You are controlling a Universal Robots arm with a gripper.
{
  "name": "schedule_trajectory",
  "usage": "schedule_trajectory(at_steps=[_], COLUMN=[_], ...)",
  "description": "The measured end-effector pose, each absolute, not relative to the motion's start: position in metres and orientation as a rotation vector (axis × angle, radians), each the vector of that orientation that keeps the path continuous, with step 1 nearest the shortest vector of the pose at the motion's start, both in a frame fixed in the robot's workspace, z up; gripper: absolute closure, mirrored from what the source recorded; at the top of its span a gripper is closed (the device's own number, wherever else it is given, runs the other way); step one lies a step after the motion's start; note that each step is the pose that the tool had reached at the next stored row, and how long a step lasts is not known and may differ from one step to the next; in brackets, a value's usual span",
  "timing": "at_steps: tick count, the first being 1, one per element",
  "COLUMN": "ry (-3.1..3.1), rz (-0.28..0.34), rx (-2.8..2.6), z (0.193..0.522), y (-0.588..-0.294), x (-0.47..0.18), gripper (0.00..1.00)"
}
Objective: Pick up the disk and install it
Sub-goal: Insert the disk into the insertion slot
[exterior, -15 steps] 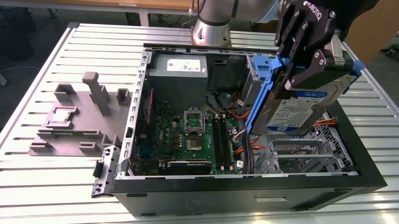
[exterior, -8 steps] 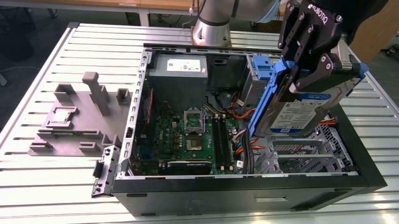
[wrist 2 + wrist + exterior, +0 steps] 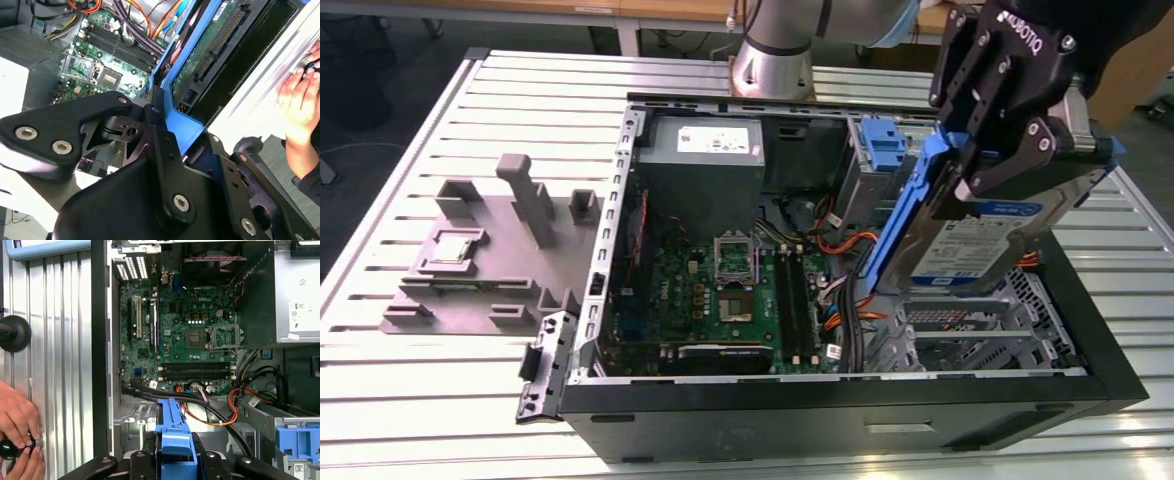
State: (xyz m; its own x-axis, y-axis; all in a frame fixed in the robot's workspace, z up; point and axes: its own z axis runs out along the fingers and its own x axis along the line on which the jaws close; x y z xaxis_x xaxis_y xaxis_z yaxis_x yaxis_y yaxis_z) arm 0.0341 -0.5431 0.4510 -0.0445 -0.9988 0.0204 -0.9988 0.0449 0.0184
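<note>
My gripper (image 3: 1007, 165) is shut on the disk (image 3: 970, 248), a silver-grey drive with a blue-and-white label and blue rails. The disk hangs tilted, nearly on edge, over the open computer case (image 3: 854, 405) at the exterior view's right, just above the metal drive cage (image 3: 981, 330). In the second wrist view the disk (image 3: 215, 45) shows its green circuit board and connector, with the black fingers (image 3: 165, 145) clamped at its blue rail. In the first wrist view the blue rail (image 3: 175, 432) stands between the fingers (image 3: 135, 460).
Inside the case lie the motherboard (image 3: 720, 290), orange and black cables (image 3: 834, 250), a grey box with a white sticker (image 3: 707, 145) and an upright blue latch (image 3: 887, 150). A grey fixture (image 3: 494, 250) sits on the slatted table. A person's hand (image 3: 17, 420) rests beside the case.
</note>
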Motion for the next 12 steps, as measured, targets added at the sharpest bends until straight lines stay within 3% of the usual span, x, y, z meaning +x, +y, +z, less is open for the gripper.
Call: schedule_trajectory(at_steps=[12], ry=[-2.25], rz=[0.001], rx=[2.151], z=[0.447], y=[-0.543], x=[0.056], gripper=[0.63])
